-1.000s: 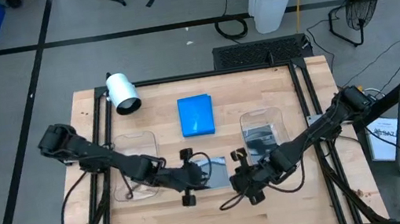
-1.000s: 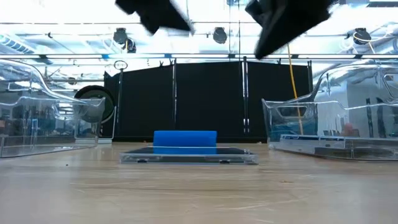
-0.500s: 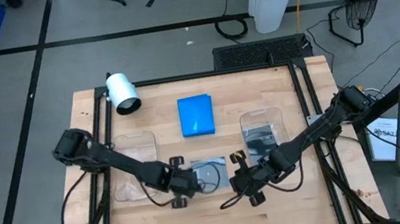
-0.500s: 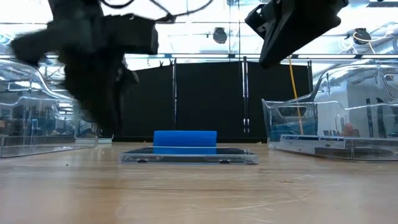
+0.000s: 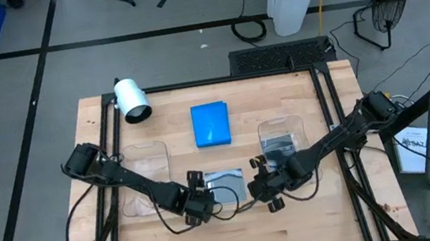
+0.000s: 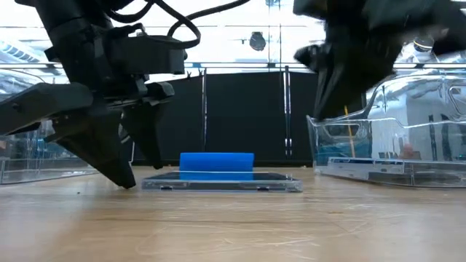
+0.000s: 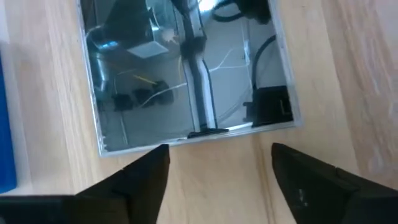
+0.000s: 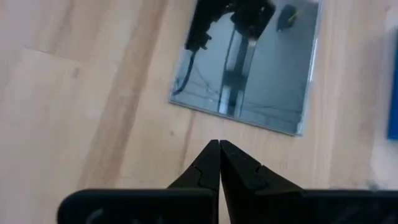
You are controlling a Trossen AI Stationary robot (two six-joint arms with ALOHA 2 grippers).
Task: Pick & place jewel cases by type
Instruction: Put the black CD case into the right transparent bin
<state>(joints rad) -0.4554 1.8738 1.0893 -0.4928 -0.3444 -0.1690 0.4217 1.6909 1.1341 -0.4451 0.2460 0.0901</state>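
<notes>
A grey translucent jewel case [image 5: 226, 182] lies flat on the wooden table near its front middle; it shows in the low view as jewel case [image 6: 222, 182] and in both wrist views as jewel case [image 7: 186, 74] and jewel case [image 8: 249, 68]. A blue jewel case [image 5: 211, 124] lies flat farther back. My left gripper [image 7: 219, 150] stands open, low over the table just short of the grey case's near-left edge, pointing steeply down. My right gripper [image 8: 219, 144] is shut, hanging above the table off the case's right side.
A clear plastic tray [image 5: 144, 172] sits at the left. Another clear tray [image 5: 284, 137] at the right holds dark cases. A white cylinder [image 5: 131, 99] lies at the table's far left corner. Bare wood runs along the near edge [image 5: 241, 236].
My left gripper has come down to just above the table beside the grey case, tipped steeper, and opened. My right gripper has sunk a little toward the case, still shut. Neither jewel case has moved.
</notes>
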